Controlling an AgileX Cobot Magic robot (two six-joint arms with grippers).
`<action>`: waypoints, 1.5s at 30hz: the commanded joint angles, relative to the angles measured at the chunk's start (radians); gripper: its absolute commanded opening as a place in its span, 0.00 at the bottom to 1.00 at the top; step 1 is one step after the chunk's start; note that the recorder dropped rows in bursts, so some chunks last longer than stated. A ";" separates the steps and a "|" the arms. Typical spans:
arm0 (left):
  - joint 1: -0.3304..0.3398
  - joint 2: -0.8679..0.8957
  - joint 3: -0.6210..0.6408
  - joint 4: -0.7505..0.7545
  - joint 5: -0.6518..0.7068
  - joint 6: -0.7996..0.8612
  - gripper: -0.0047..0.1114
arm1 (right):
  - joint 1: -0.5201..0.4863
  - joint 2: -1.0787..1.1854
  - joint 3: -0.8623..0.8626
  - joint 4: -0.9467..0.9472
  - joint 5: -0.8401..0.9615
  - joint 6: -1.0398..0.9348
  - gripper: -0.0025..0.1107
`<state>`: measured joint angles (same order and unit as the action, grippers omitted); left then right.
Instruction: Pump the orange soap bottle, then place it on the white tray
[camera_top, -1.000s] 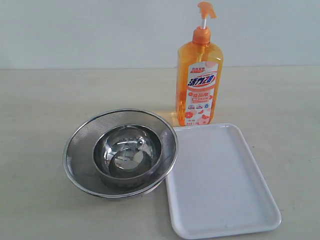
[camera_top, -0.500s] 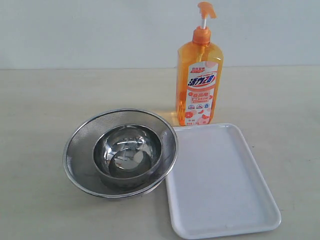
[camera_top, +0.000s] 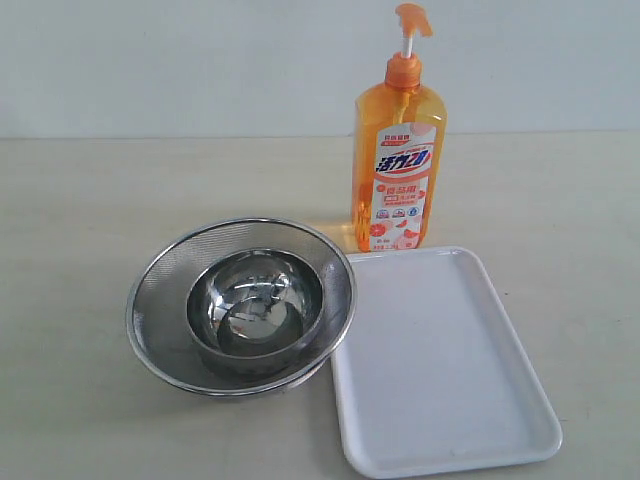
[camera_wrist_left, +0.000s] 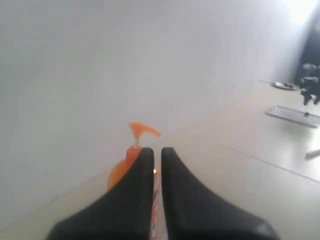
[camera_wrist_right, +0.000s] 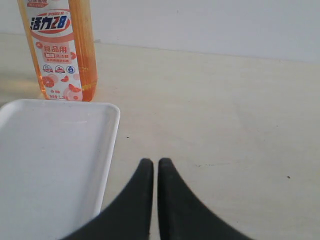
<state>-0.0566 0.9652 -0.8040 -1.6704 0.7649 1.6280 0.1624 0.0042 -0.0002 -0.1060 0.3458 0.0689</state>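
Beige tabletop (camera_top: 80, 200); left pincer (camera_wrist_left: 156, 152) closed, empty; right pincer (camera_wrist_right: 155, 163) closed, touching nothing.

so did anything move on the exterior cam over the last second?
Nothing visibly changed. The orange soap bottle stands upright behind the white tray as before, pump up and untouched, and the mesh strainer sits next to the tray in the same spot. The left gripper and right gripper are shut, hold nothing, and appear in no exterior picture.

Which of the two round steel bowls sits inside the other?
The smaller solid shiny steel bowl; it nests within the wider mesh steel strainer bowl.
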 joint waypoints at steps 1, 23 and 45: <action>-0.002 0.194 -0.031 -0.074 0.126 0.249 0.08 | -0.003 -0.004 0.000 -0.009 -0.013 0.001 0.03; -0.199 1.046 -0.673 -0.074 0.230 0.505 0.79 | -0.003 -0.004 0.000 -0.009 -0.013 0.001 0.03; -0.316 1.311 -0.999 -0.074 0.114 0.382 0.79 | -0.003 -0.004 0.000 -0.009 -0.013 0.001 0.03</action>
<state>-0.3662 2.2692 -1.7860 -1.7305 0.8910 2.0227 0.1624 0.0042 -0.0002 -0.1060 0.3458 0.0689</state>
